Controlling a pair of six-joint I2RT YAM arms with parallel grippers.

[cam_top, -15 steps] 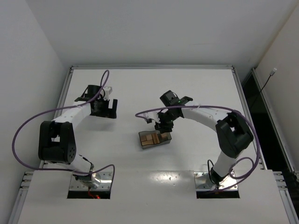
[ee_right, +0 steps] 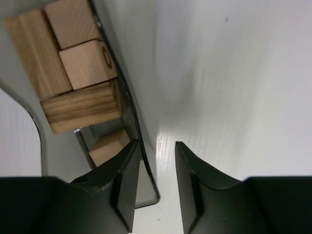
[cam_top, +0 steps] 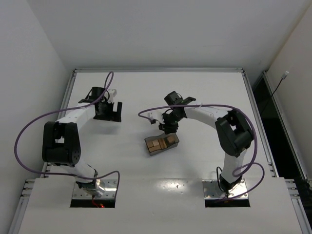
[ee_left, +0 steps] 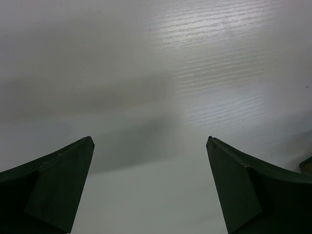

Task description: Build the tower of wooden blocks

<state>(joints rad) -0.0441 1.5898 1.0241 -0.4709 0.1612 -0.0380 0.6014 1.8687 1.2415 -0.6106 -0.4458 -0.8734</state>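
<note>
Several tan wood blocks point(cam_top: 157, 145) lie loose in a translucent grey bin point(cam_top: 148, 147) at the table's middle. In the right wrist view the blocks point(ee_right: 80, 63) fill the bin's upper left. No tower stands anywhere. My right gripper point(cam_top: 168, 127) is at the bin's far edge. In its wrist view the gripper point(ee_right: 157, 142) is narrowly open astride the bin's wall point(ee_right: 147, 185): one finger inside against the wall, the other outside with a gap. It holds no block. My left gripper point(cam_top: 115, 112) is wide open and empty over bare table point(ee_left: 150, 141).
The white table point(cam_top: 204, 87) has a metal rim along its far and side edges. White walls close in the left and back. The left arm's purple cable point(cam_top: 29, 131) loops out over the left edge.
My right arm has swung its wrist a little left and farther back at the bin's edge, and the bin has turned slightly. The left arm has shifted slightly toward the far side.
</note>
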